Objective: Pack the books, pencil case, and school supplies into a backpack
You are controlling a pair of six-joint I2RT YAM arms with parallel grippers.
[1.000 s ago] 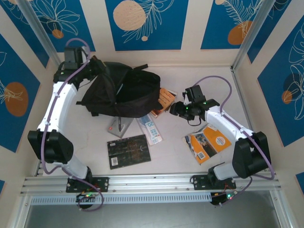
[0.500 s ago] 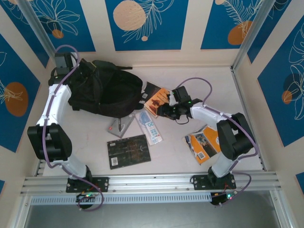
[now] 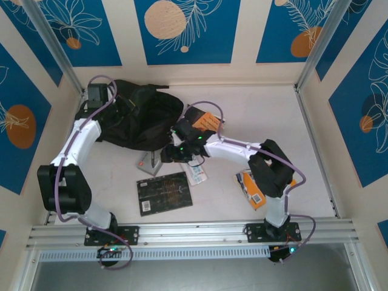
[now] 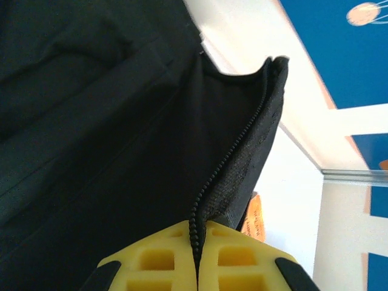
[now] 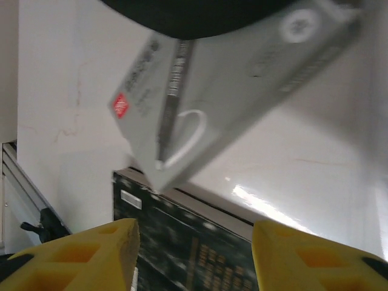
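Several books lie on the table outside the backpack (image 3: 142,115): black book (image 3: 165,192), orange-and-black book (image 3: 203,121), orange-and-white book (image 3: 250,185), grey book. The left gripper (image 4: 195,251) is pinched on the backpack's zip edge; its contents cannot be told. The right gripper (image 5: 194,242) hovers, fingers apart, above the grey book (image 5: 242,79).

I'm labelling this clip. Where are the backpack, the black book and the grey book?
backpack (image 3: 148,118), top external view, on its main fabric body.
black book (image 3: 165,193), top external view, middle of its cover.
grey book (image 5: 242,85), right wrist view, on its flat face.
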